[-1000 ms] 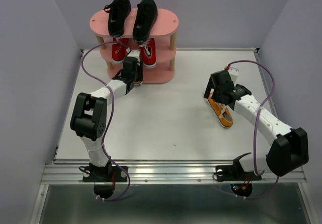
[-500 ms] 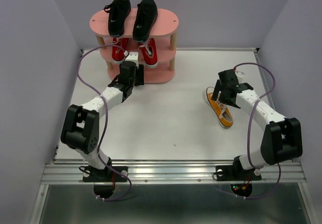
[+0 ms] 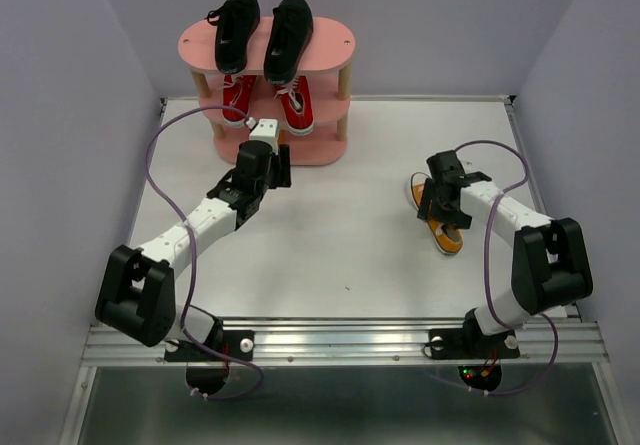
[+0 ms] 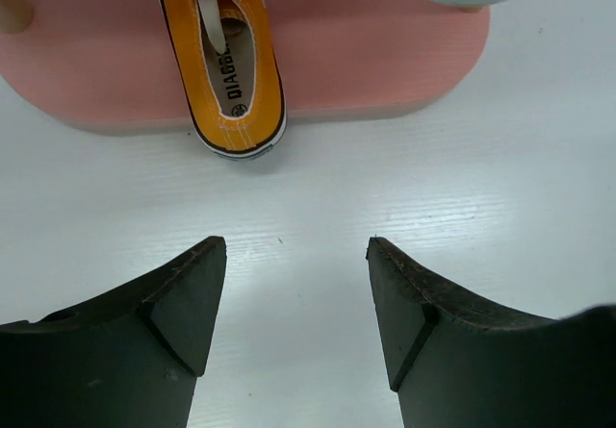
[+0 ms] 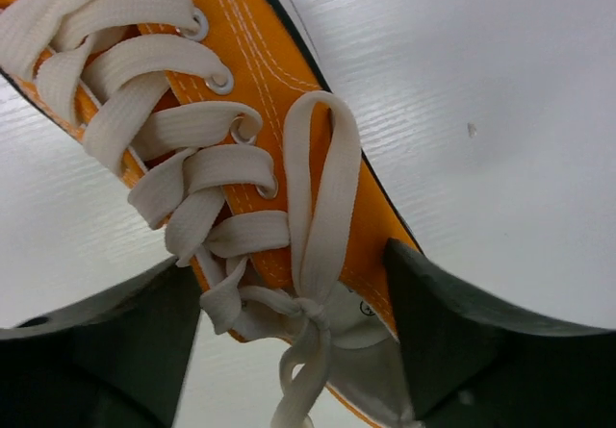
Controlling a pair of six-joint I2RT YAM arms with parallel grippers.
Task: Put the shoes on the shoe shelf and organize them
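Orange shoe, insole print "DIAG"

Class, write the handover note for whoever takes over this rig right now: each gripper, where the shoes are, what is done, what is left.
Left gripper: open, empty, over the table in front of the shelf.
Right gripper: open, fingers either side of the loose orange shoe lying on the table.
Done: black pair on the top board, red pair on the middle board, shelved orange shoe on the bottom board, heel over its edge.
Left: grip the loose orange shoe and set it beside its partner.
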